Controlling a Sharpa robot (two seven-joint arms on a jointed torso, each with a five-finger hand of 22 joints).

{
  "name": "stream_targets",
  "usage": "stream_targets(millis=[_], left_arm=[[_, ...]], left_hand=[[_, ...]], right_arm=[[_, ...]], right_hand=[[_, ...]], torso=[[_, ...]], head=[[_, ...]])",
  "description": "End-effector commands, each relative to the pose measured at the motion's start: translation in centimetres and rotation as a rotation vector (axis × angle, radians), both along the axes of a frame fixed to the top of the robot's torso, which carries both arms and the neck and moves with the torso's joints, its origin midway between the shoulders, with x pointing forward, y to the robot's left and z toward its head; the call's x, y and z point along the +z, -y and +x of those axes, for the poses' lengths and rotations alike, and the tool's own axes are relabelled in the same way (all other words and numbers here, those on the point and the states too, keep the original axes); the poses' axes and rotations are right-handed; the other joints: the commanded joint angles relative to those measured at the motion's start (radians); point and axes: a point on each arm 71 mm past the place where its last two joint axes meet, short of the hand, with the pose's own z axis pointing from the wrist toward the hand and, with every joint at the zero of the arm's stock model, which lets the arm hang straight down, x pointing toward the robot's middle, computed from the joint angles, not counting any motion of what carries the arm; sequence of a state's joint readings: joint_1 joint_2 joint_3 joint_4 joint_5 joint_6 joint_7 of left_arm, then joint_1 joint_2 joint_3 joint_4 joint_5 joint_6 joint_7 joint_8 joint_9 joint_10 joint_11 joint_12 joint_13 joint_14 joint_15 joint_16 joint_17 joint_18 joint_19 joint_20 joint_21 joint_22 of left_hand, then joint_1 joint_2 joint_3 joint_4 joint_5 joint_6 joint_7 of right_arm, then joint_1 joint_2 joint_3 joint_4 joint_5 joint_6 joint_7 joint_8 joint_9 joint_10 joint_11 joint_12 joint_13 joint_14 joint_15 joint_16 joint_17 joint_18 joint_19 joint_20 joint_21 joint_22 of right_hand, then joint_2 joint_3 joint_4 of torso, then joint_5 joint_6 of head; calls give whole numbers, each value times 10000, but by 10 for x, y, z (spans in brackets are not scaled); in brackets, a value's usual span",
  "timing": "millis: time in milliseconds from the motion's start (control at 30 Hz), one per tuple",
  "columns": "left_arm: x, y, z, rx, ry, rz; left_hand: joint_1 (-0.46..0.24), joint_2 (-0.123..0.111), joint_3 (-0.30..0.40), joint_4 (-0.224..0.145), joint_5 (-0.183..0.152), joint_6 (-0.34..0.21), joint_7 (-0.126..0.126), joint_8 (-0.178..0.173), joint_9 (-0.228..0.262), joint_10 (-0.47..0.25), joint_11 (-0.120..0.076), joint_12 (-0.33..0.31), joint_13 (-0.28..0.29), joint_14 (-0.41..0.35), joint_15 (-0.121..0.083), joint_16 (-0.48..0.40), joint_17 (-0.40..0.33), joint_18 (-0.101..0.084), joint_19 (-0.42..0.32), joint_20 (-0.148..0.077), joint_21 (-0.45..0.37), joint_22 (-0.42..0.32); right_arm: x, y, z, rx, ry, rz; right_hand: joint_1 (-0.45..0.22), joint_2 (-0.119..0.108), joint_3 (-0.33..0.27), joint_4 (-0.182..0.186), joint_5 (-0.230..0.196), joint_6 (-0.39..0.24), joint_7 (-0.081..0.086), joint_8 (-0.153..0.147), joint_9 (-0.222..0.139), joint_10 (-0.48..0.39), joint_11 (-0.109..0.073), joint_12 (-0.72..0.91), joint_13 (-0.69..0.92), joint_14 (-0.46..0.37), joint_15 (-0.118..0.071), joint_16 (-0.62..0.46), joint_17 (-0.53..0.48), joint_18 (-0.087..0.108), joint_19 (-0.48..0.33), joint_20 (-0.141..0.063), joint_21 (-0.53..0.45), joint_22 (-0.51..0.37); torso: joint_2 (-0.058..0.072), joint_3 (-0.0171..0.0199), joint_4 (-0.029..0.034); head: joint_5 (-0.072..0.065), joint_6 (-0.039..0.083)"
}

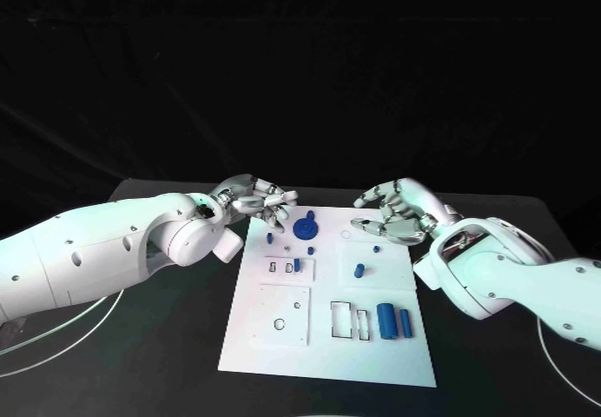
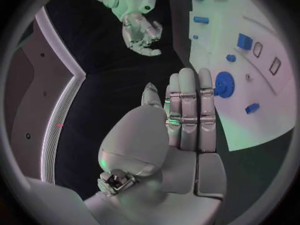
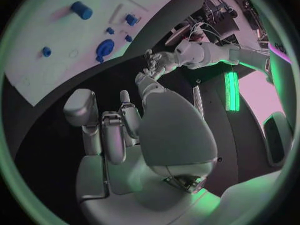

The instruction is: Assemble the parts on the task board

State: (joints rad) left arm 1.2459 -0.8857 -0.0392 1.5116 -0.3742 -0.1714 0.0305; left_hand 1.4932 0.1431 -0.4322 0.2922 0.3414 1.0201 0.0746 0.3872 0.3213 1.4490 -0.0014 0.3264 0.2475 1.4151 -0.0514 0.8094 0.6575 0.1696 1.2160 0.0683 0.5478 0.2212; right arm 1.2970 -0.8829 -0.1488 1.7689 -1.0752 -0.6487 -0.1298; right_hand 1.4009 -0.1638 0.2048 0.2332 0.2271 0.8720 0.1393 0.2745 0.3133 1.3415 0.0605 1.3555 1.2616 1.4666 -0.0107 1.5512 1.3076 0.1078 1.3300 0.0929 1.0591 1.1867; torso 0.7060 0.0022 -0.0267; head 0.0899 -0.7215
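The white task board (image 1: 328,347) lies in the middle of the black table. A blue gear (image 1: 307,228) sits near its far edge, with small blue pieces (image 1: 359,270) scattered around it. Two blue cylinders (image 1: 386,318) lie side by side on its right half. My left hand (image 1: 257,201) hovers at the board's far left corner, fingers apart, holding nothing. My right hand (image 1: 394,215) hovers over the far right edge, also empty. The left wrist view has the left hand (image 2: 187,110) with straight fingers beside the gear (image 2: 223,81). In the right wrist view, the right hand (image 3: 119,130) is off the board (image 3: 37,80).
Rectangular and round recesses (image 1: 340,318) are cut into the board's near half, on raised white plates (image 1: 286,314). White cables (image 1: 75,339) curve over the table at both sides. Bare black tabletop surrounds the board.
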Motion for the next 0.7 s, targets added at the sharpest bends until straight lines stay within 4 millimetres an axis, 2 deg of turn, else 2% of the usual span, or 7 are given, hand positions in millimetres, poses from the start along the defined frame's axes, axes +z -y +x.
stream_targets(millis=[33, 167, 200, 333, 567, 633, 700], left_arm=[[-13, 4, -2, -902, -973, 2561], [-15, 8, 3, -1179, -1314, 4242], [-15, 9, 4, -1237, -1326, 4753], [-14, 17, 6, -1423, -1238, 6432], [-15, 32, 7, -1903, -1734, 7732], [-15, 35, 7, -2070, -1893, 7950], [-15, 39, 7, -2245, -2062, 8167]], left_hand=[[-318, -105, -254, -25, -55, -62, -205, 404, 779, -152, -216, 1338, 1185, 46, -160, 2706, 2476, 72, 111, -262, 1099, 782], [-870, 17, -228, -117, -316, -316, -364, 1153, 2530, -396, -527, 6095, 5866, 839, -366, 6084, 6336, -209, 131, -437, 4374, 4203], [-836, 115, -299, 5, -277, -298, -420, 1264, 2788, -465, -394, 6512, 6329, 877, -353, 6262, 6642, -210, 69, -488, 4700, 4630], [-925, 232, -301, -3, -517, -970, -330, 1566, 3736, -973, -311, 6999, 6814, 1260, -351, 6971, 7936, -392, 347, -420, 5838, 6169], [-274, 732, -228, -12, -394, -1908, -160, 1877, 4571, -2882, -134, 5565, 5146, 1404, -224, 7272, 8508, -721, 1115, -319, 7181, 8289], [-90, 875, -253, -13, -353, -2181, -92, 1962, 4741, -3537, -66, 5225, 4714, 1174, -172, 6801, 7774, -1140, 2209, -282, 8620, 10634], [95, 1081, -198, -3, -344, -2409, -51, 2013, 4844, -3861, -23, 5206, 4664, 1051, -154, 6548, 7484, -928, 1776, -252, 8091, 9639]], right_arm=[[3, 14, 4, -296, -269, 595], [4, 30, 9, -718, -236, 579], [5, 33, 10, -791, -204, 568], [6, 41, 13, -1031, -154, 513], [5, 46, 17, -1221, -215, 429], [5, 46, 18, -1251, -239, 406], [4, 47, 19, -1288, -272, 372]], right_hand=[[52, -42, 54, 8, 34, 18, 5, 17, 14, -1, -29, 3, -31, 888, -24, -32, 2014, 102, -57, 2, -19, -4], [44, -67, 52, 19, 20, 16, 4, 21, 19, 2, -29, 6, -26, 889, -24, -32, 2017, 100, -53, 1, -15, 1], [43, -74, 51, 21, 19, 13, 5, 21, 20, 4, -29, 8, -24, 890, -24, -31, 2019, 98, -51, 1, -11, 5], [38, -93, 49, 27, 19, 7, 5, 21, 22, 16, -29, 20, -7, 889, -24, -32, 2016, 99, -52, 0, -16, 3], [25, -124, 43, 43, 20, 2, 5, 24, 27, 22, -29, 26, -1, 882, -24, -44, 1987, 104, -65, -1, -47, -17], [25, -124, 43, 43, 20, 2, 5, 24, 27, 22, -29, 26, -1, 882, -24, -44, 1987, 104, -65, -1, -47, -17], [23, -132, 43, 47, 27, -1, 5, 24, 29, 19, -29, 23, -5, 880, -24, -47, 1980, 105, -67, -1, -53, -20]], torso=[[-103, 65, -25], [-150, 108, 4], [-151, 111, 16], [-158, 133, 33], [-135, 112, 4], [-138, 105, 12], [-140, 98, 18]], head=[[26, -56], [29, -123], [17, -130], [37, -157], [76, -192], [74, -200], [64, -212]])
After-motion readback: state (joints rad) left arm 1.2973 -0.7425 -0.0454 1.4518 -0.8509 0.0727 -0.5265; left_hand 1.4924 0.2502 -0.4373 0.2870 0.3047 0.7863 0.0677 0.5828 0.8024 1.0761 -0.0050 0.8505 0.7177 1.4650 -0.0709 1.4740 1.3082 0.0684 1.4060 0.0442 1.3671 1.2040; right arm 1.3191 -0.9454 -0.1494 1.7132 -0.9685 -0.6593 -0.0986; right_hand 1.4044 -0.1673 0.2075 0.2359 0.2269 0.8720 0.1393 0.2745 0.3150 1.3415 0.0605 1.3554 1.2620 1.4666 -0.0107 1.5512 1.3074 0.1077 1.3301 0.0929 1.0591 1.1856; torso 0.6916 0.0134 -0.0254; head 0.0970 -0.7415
